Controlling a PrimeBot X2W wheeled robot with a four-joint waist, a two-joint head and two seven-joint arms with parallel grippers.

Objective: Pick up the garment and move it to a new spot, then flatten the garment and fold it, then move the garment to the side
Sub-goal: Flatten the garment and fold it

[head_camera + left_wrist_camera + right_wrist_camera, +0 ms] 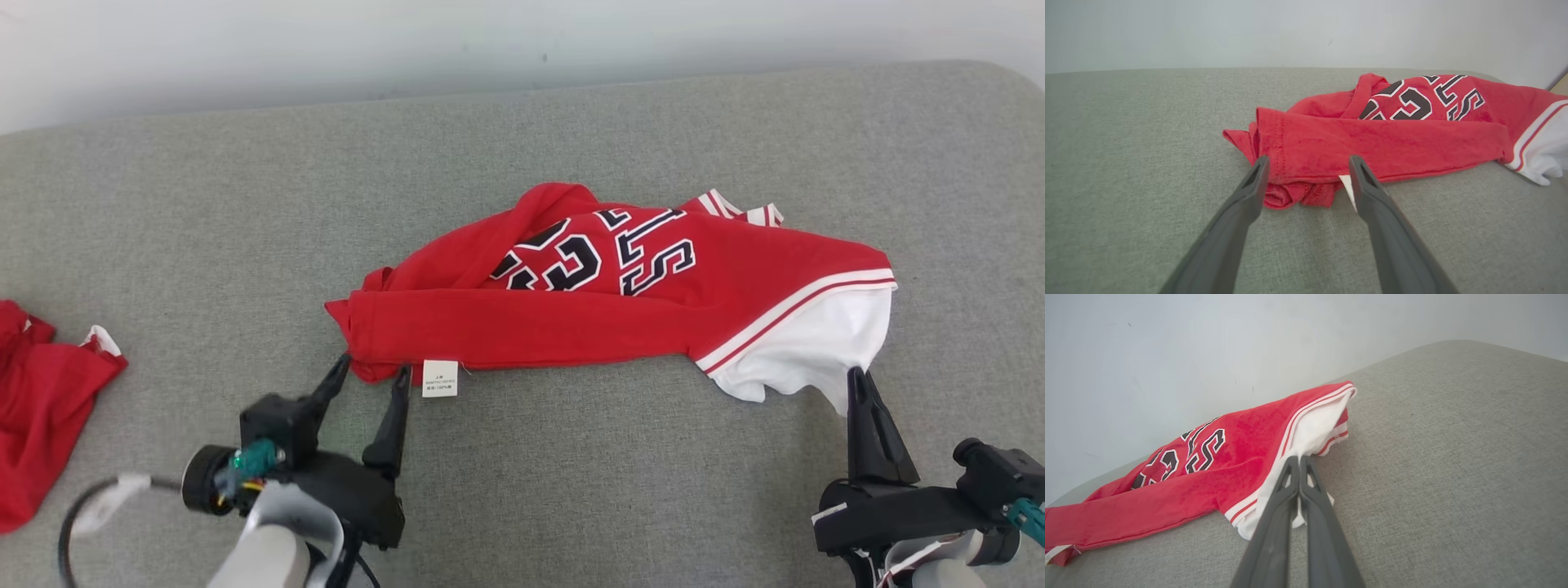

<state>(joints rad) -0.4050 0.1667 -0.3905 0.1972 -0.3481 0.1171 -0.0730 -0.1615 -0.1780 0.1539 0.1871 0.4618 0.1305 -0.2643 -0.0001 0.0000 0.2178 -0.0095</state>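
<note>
Two corners need holding before this shirt (pixel 620 318) can be spread. L gripper (pixel 373 366) is wide open, one finger each side of the bunched red hem corner, w/ the white label (pixel 440 378) just outside its inner finger. R gripper (pixel 855 376) is pinched closed on the tip of the white sleeve (pixel 816 343), cloth showing either side of its fingers. The shirt lies crumpled, lettering up, on the grey cushion (pixel 245 245) straight ahead of both grippers. Another red cloth (pixel 41 392) sits well off to L's outer side.

Step looks like securing the 2nd corner. To do it well: ease L fwd & low so the hem sits deep btwn its fingers, then close on all layers, not just the label. R shouldn't pull until L has hold, or the shirt may drag. After that, lift evenly & draw the hands apart.
</note>
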